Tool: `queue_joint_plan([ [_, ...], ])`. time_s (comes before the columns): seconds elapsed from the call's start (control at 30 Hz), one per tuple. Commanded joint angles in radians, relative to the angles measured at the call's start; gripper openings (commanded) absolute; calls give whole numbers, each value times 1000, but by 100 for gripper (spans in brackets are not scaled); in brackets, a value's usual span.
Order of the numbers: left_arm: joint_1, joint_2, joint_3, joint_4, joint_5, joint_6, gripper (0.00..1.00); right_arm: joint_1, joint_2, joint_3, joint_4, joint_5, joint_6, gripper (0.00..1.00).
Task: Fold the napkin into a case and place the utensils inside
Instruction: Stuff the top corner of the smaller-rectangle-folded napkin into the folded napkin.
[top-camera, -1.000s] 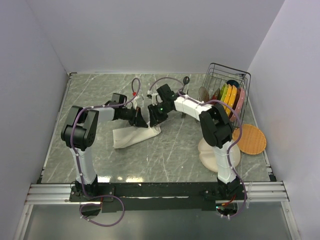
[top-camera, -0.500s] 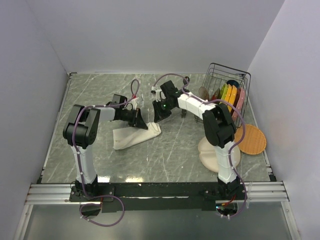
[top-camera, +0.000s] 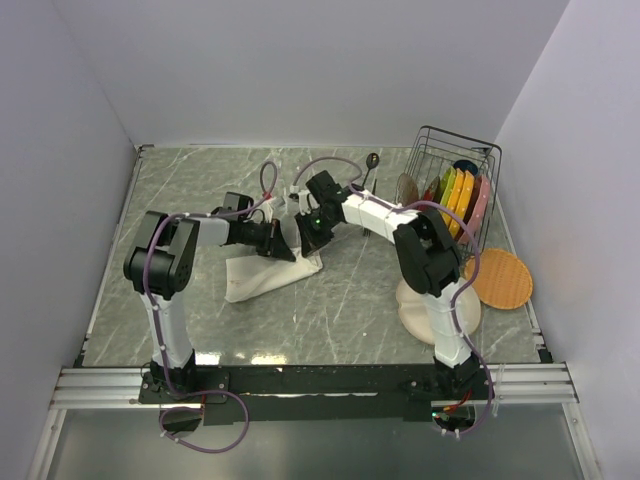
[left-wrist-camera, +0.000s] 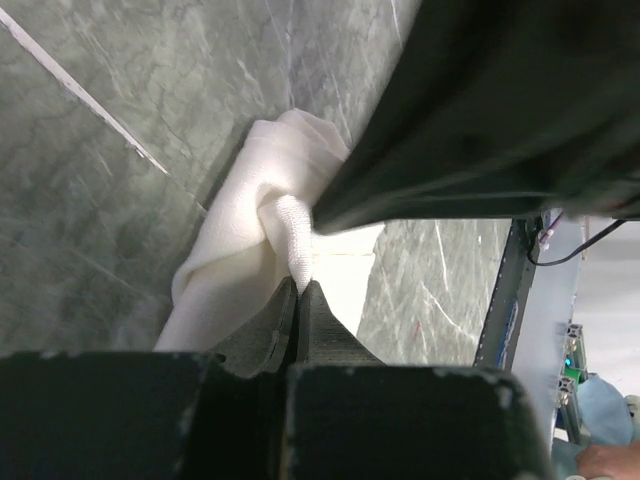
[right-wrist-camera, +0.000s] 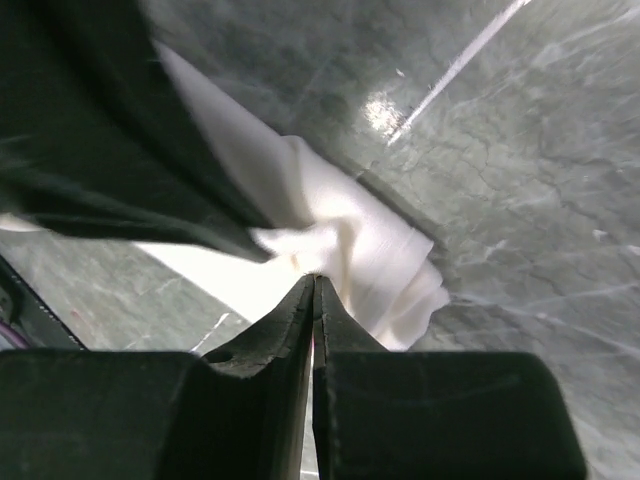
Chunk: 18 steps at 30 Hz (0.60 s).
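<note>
The cream-white napkin (top-camera: 262, 274) lies crumpled left of the table's centre, with its right end bunched up between the two arms. My left gripper (left-wrist-camera: 300, 283) is shut on a raised fold of the napkin (left-wrist-camera: 240, 230). From the other side my right gripper (right-wrist-camera: 313, 279) has its jaws closed, and their tips pinch the edge of the napkin (right-wrist-camera: 375, 265). In the top view the left gripper (top-camera: 284, 243) and the right gripper (top-camera: 308, 238) almost touch over the cloth. A dark spoon (top-camera: 371, 161) lies near the back wall. The fork is hidden.
A wire dish rack (top-camera: 458, 160) with several colourful plates stands at the back right. An orange round plate (top-camera: 501, 278) and a beige plate (top-camera: 412, 306) lie by the right arm's base. Grey walls enclose the table.
My right gripper swung a little back and away, then came back to the cloth's bunched end with its jaws closing. The left gripper kept its hold and barely moved.
</note>
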Motion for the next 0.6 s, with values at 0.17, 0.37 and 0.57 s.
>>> queue_joint_plan([
  [0.17, -4, -79, -45, 23, 3, -25, 1, 1, 79, 77, -32, 51, -23, 12],
  [0.37, -12, -82, -68, 12, -12, -42, 1, -8, 62, 61, -20, 12, -11, 13],
  [0.57, -12, -52, -91, 40, -35, -107, 1, -21, -18, 58, 19, -32, 15, 17],
])
